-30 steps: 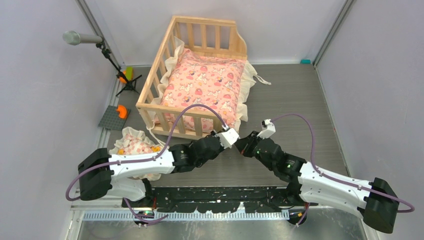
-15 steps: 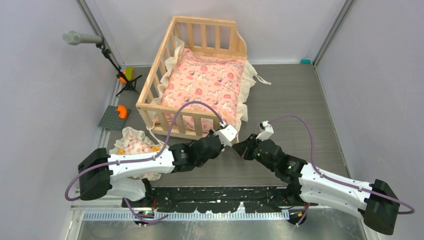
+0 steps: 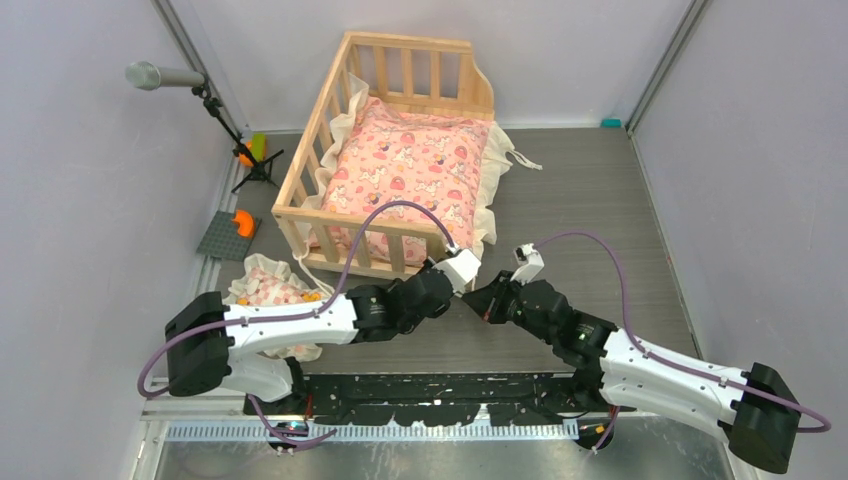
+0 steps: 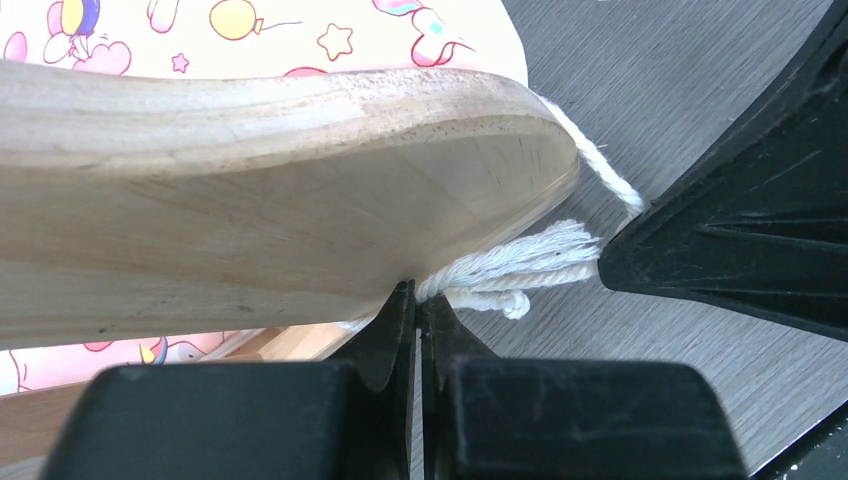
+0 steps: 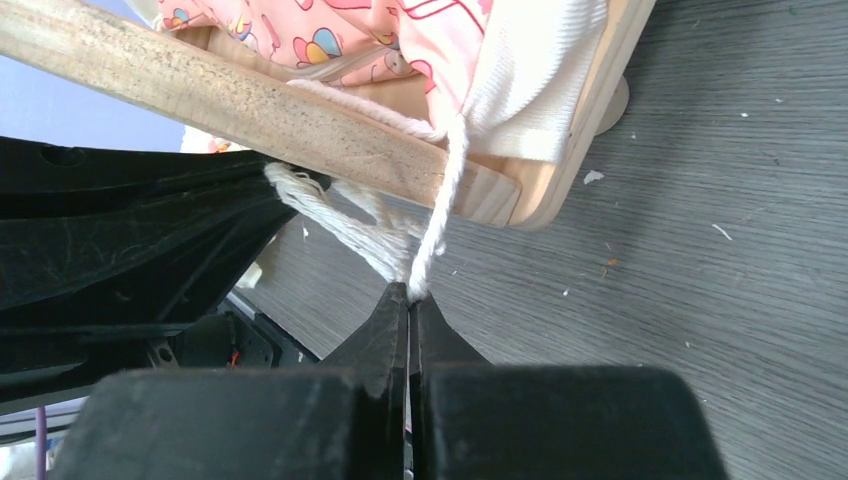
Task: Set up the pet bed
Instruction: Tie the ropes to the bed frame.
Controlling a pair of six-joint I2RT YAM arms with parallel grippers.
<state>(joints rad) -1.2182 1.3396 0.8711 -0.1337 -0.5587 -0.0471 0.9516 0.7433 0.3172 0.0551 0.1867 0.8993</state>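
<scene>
The pet bed, a large crib-like frame of pale natural wood with slatted railings, stands just beyond both pincers, and its near right corner is where they meet. The left pincer is closed tight, with a frayed white cotton cord nipped at its tips directly under the curved wooden rail. The right pincer faces it almost tip to tip and is also fully closed, pinching a strand of the same cord that drops from the rail corner.

To the right of the pincers and beyond them, the grey wood-grain bench lies bare up to the side wall. To their left there is less room: a small frilled pillow lies beside the left arm, and further off a microphone stand occupies the gap between the bed and the left wall.

Inside the bed lies a pink printed cushion with a cream frill. The frill spills out over the right side.
</scene>
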